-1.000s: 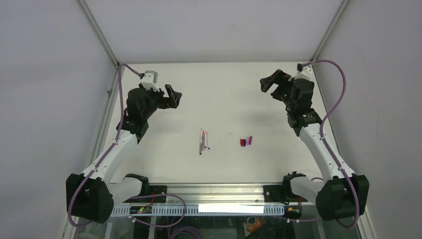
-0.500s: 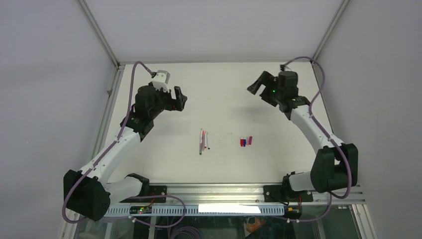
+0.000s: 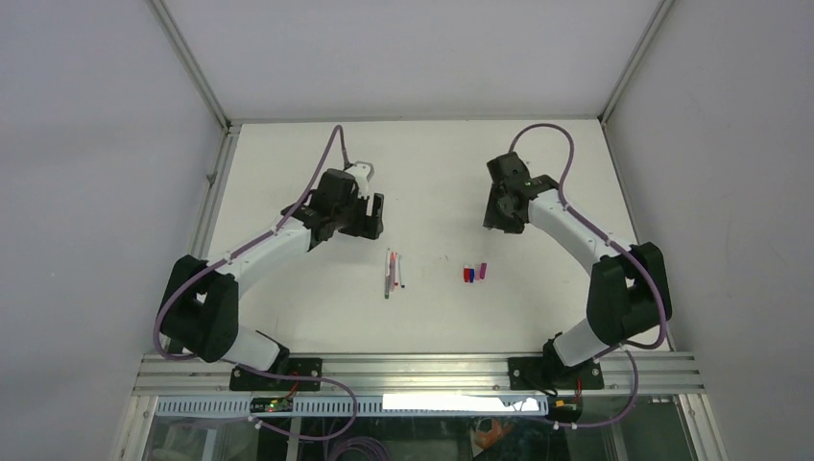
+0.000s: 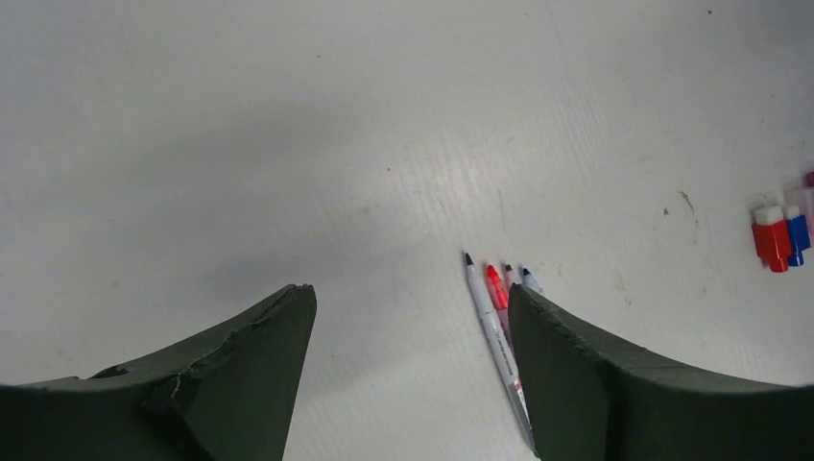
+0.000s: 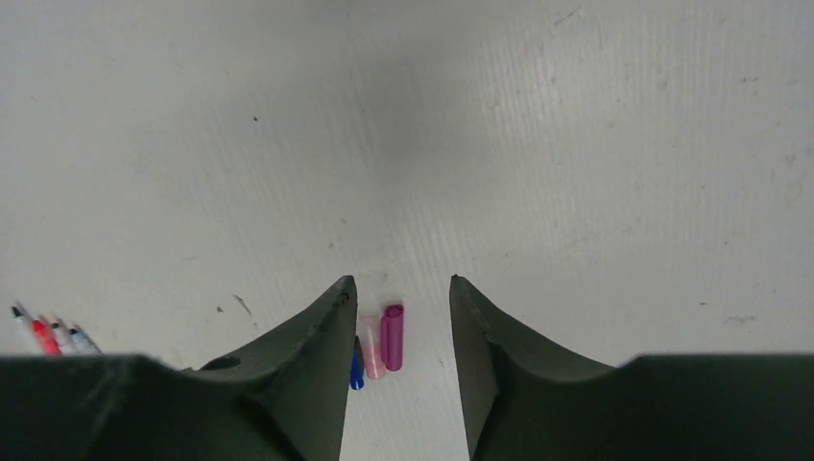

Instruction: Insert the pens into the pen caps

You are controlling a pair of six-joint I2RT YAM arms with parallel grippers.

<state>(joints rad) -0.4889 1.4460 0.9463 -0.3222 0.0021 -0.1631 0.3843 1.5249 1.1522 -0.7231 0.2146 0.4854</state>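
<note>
Several thin pens (image 3: 392, 272) lie side by side on the white table, just left of centre. The pen caps (image 3: 474, 273), red, blue and magenta, sit in a small cluster to their right. My left gripper (image 3: 369, 219) hovers behind and left of the pens, open and empty. In the left wrist view the pens (image 4: 494, 307) lie beside its right finger. My right gripper (image 3: 500, 207) hangs behind the caps, its jaws partly apart and holding nothing. In the right wrist view the magenta cap (image 5: 392, 336), a pale pink cap (image 5: 371, 348) and a blue cap (image 5: 356, 370) show on the table between its fingers.
Metal frame rails (image 3: 206, 221) border the table, with grey walls left, right and behind. Purple cables (image 3: 566, 158) loop over both arms. The red cap (image 4: 771, 235) and blue cap (image 4: 797, 230) show at the right edge of the left wrist view.
Both arms have swung from the far corners inward toward the table's middle and tipped down. The right jaws have narrowed; the left jaws have closed slightly.
</note>
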